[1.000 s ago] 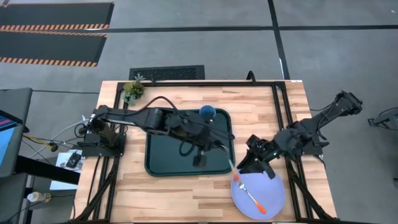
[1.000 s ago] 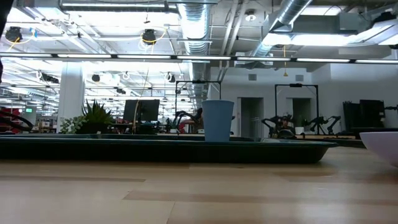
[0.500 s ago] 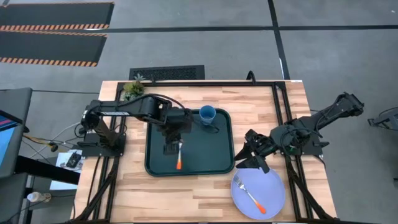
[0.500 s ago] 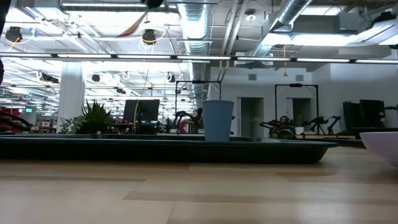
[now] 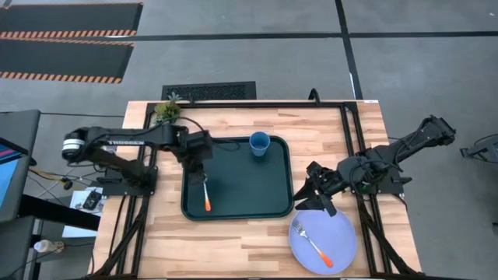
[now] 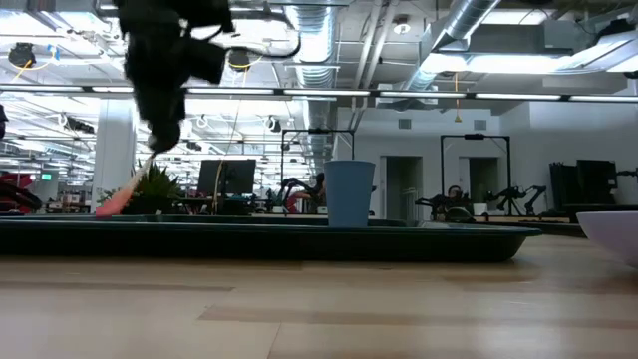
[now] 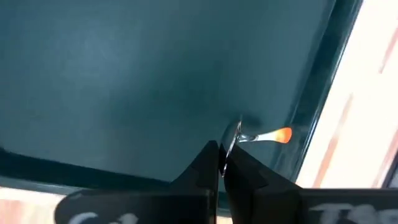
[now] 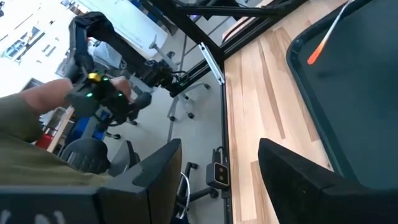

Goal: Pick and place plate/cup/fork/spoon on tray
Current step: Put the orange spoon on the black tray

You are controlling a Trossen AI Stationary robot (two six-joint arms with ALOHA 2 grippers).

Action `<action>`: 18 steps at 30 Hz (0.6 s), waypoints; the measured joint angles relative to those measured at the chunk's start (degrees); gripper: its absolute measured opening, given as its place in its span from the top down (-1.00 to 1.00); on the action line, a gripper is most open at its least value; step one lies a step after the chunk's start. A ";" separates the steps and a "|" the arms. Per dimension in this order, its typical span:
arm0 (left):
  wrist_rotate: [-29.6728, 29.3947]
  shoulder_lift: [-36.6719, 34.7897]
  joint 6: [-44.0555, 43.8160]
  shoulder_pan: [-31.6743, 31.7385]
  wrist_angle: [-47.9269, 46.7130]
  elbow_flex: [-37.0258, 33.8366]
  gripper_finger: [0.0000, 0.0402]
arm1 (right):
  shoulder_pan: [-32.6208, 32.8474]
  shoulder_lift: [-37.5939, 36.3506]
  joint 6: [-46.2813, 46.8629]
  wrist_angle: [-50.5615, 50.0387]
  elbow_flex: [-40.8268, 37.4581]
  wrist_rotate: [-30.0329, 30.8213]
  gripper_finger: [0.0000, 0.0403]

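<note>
My left gripper (image 5: 201, 165) is over the left part of the dark green tray (image 5: 272, 204) and is shut on the spoon (image 5: 205, 193), whose orange handle (image 6: 115, 203) slants down toward the tray floor. The blue cup (image 5: 260, 143) stands on its base in the tray's far right corner. The fork (image 5: 315, 245) lies on the lavender-blue plate (image 5: 338, 225), which rests on the table near the front right. My right gripper (image 5: 313, 207) is open and empty, between the tray's right rim and the plate. My left gripper pinches the spoon at its silver bowl end (image 7: 234, 133) between its two fingers, coming from above and pointing down. The spoon hangs tilted below the fingers, orange handle end (image 7: 281, 134) lowest and toward the table's near edge. Whether that end touches the tray, I cannot tell.
A small potted plant (image 5: 166, 110) stands at the table's far left corner. Black frame rails (image 5: 350, 140) run along the table's sides. Bare wood lies in front of the tray. A person's hand (image 8: 37, 109) shows in the right wrist view, beyond the table.
My left gripper has carried the spoon from the tray's near right part toward the table's left edge and gone down into the low view. The spoon stays in its hold, handle trailing toward the near edge. My right gripper has drawn back a little from the plate.
</note>
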 joint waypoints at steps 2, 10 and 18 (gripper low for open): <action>2.98 -1.03 0.17 1.62 4.25 -4.09 1.00 | -0.02 0.00 0.00 -0.46 0.00 0.00 -0.17; 4.99 0.44 9.57 6.50 2.77 -8.54 1.00 | -0.02 0.02 0.00 -1.63 0.00 0.04 -0.17; 6.75 4.06 18.96 11.97 2.49 -8.48 1.00 | 0.00 0.02 0.04 -2.42 0.00 0.17 -0.17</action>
